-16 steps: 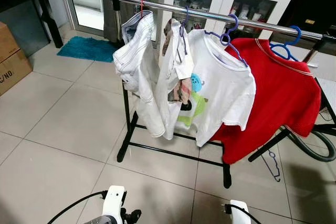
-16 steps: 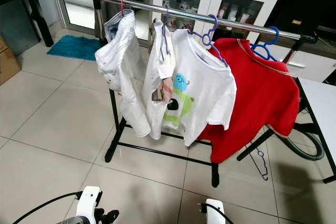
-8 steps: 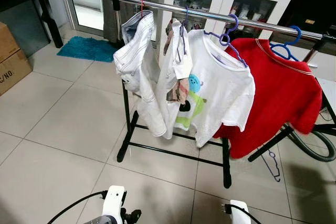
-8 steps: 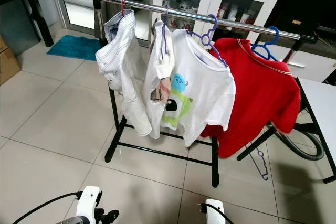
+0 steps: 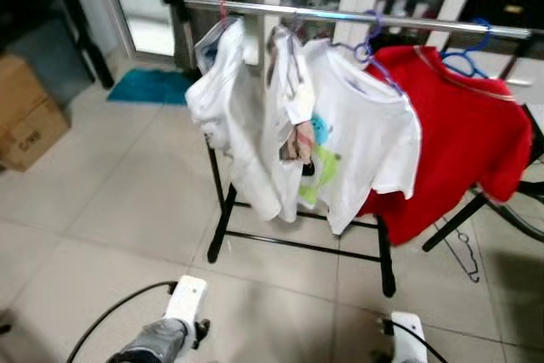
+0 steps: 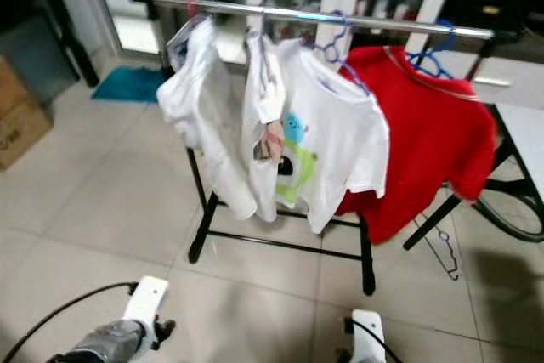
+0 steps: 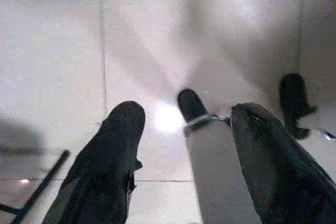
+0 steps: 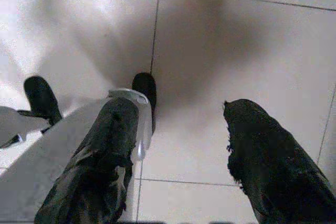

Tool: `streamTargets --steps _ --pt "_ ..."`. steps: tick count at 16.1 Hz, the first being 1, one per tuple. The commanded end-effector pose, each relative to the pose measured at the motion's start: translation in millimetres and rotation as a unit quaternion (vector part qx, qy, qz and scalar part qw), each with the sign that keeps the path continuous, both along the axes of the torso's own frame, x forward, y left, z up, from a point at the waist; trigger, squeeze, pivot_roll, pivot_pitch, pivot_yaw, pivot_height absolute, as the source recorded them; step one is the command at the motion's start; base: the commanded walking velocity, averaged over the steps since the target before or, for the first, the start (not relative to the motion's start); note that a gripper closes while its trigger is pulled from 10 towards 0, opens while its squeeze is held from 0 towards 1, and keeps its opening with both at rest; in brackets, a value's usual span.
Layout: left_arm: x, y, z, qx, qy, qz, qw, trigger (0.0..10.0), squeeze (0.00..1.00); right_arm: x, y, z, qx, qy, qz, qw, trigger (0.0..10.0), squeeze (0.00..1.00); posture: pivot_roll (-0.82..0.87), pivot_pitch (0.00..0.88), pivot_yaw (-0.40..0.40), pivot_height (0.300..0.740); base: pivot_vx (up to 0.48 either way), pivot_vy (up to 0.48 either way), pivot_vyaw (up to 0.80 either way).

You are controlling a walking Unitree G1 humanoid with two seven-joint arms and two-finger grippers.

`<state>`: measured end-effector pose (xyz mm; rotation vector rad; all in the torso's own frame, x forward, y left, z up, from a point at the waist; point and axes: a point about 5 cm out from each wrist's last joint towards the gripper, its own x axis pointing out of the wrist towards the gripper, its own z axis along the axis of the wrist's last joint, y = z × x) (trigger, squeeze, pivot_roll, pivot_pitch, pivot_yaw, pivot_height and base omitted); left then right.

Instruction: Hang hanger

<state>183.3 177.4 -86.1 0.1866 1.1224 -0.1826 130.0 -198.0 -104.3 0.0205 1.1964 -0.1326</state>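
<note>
Since both arms hang low, the left gripper and right gripper gape empty over floor tiles. Well ahead of them, the rail carries every garment; a spare hanger lies beyond, likely the next pickup.

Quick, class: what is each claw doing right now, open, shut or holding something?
Left claw: open, holding nothing, pointing down at the floor tiles.
Right claw: open, holding nothing, also hanging over the tiles.

Pale tiled floor carries a black-framed clothes rack w/ chrome rail, standing mid-floor. Teal mat lies by the far doorway, cardboard box at the left edge. A loose hanger lies on tiles just right of the rack's foot.
</note>
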Motion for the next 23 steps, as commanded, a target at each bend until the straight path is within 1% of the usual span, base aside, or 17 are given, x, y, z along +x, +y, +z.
streamTargets --steps 1,2,3,4,6,7,8,9,10,12,14,17,18,19,20,21,23 --pt "-14.8 -6.2 -7.5 -0.002 0.025 -0.002 1.000 10.0 0.00 1.3 -0.3 0.5 0.000 -0.004 0.002 1.000 10.0 0.00 -0.06 0.000 -0.016 0.740 0.000 0.000 0.00" --pt "-13.9 -7.0 -7.1 -0.006 0.020 0.001 1.000 10.0 0.59 1.4 0.5 0.4 0.005 -0.007 -0.002 1.000 10.0 0.00 -0.05 0.000 -0.014 0.740 0.000 0.000 0.00" --pt "-8.6 -8.5 -5.0 -0.018 0.005 0.013 1.000 10.0 1.00 3.1 0.4 1.1 0.001 -0.024 -0.003 1.000 10.0 0.88 -0.05 0.000 -0.012 0.740 0.000 0.000 0.00" --pt "1.8 -9.5 -0.1 -0.029 -0.018 0.018 0.999 10.0 1.00 5.4 -1.5 2.6 -0.024 -0.045 0.000 0.999 10.0 1.00 -0.05 0.000 -0.013 0.740 0.000 0.000 0.00" --pt "30.6 -13.6 16.4 -0.043 -0.095 -0.007 0.994 10.0 1.00 10.5 -2.3 7.2 -0.041 -0.106 -0.008 0.993 10.0 1.00 -0.05 0.000 -0.024 0.740 0.000 0.000 0.00" --pt "42.8 -15.1 25.3 -0.024 -0.141 -0.044 0.989 10.0 1.00 12.7 -1.3 9.4 -0.034 -0.132 -0.006 0.991 10.0 1.00 -0.04 0.000 -0.035 0.740 0.000 0.000 0.00" --pt "53.1 -18.2 34.0 -0.023 -0.185 -0.057 0.981 10.0 1.00 31.8 -5.1 19.5 -0.035 -0.175 0.002 0.984 10.0 1.00 -0.03 0.000 -0.046 0.740 0.000 0.000 0.00" --pt "78.1 -30.3 61.5 -0.061 -0.296 -0.062 0.951 10.0 1.00 83.9 -11.4 59.5 0.000 -0.311 0.031 0.950 10.0 1.00 -0.03 0.000 -0.054 0.740 0.000 0.000 0.00" --pt "85.7 -34.1 73.2 -0.083 -0.332 -0.066 0.937 10.0 1.00 92.4 -8.6 76.0 0.016 -0.354 0.060 0.933 10.0 1.00 -0.04 0.000 -0.058 0.740 0.000 0.000 0.00" --pt "95.6 -37.2 98.0 -0.126 -0.399 -0.068 0.906 10.0 1.00 98.2 1.1 106.2 0.051 -0.415 0.091 0.904 10.0 1.00 -0.04 0.000 -0.061 0.740 0.000 0.000 0.00" --pt "102.6 -31.8 140.3 -0.142 -0.485 -0.077 0.859 10.0 1.00 100.6 6.8 153.5 0.068 -0.491 0.109 0.862 10.0 1.00 -0.02 0.000 -0.059 0.740 0.000 0.000 0.00" --pt "98.4 -11.3 181.6 -0.114 -0.546 -0.040 0.829 10.0 1.00 94.0 17.0 197.2 0.088 -0.538 0.100 0.832 10.0 1.00 0.01 0.000 -0.042 0.740 0.000 0.000 0.00" --pt "95.5 -8.7 191.4 -0.116 -0.553 -0.041 0.824 10.0 0.94 92.9 18.1 205.5 0.085 -0.549 0.091 0.827 10.0 1.00 0.02 0.000 -0.033 0.740 0.000 0.000 0.00" --pt "86.9 -5.9 219.0 -0.113 -0.575 -0.052 0.808 10.0 0.00 88.8 16.0 223.7 0.069 -0.565 0.071 0.819 10.0 1.00 0.02 0.000 -0.005 0.740 0.000 0.000 0.00" --pt "85.6 -3.2 226.7 -0.115 -0.579 -0.040 0.806 10.0 0.00 88.5 13.5 228.6 0.049 -0.569 0.069 0.818 10.0 1.00 0.02 0.000 0.010 0.740 0.000 0.000 0.00" --pt "82.6 0.3 237.2 -0.123 -0.580 -0.023 0.805 10.0 0.00 87.5 7.1 238.2 -0.016 -0.575 0.076 0.814 10.0 1.00 0.02 0.000 0.023 0.740 0.000 0.000 0.00" --pt "79.7 -1.4 242.9 -0.104 -0.572 -0.023 0.813 10.0 0.00 83.2 9.8 249.1 0.024 -0.589 0.065 0.805 10.0 1.00 0.01 0.000 0.040 0.740 0.000 0.000 0.00"
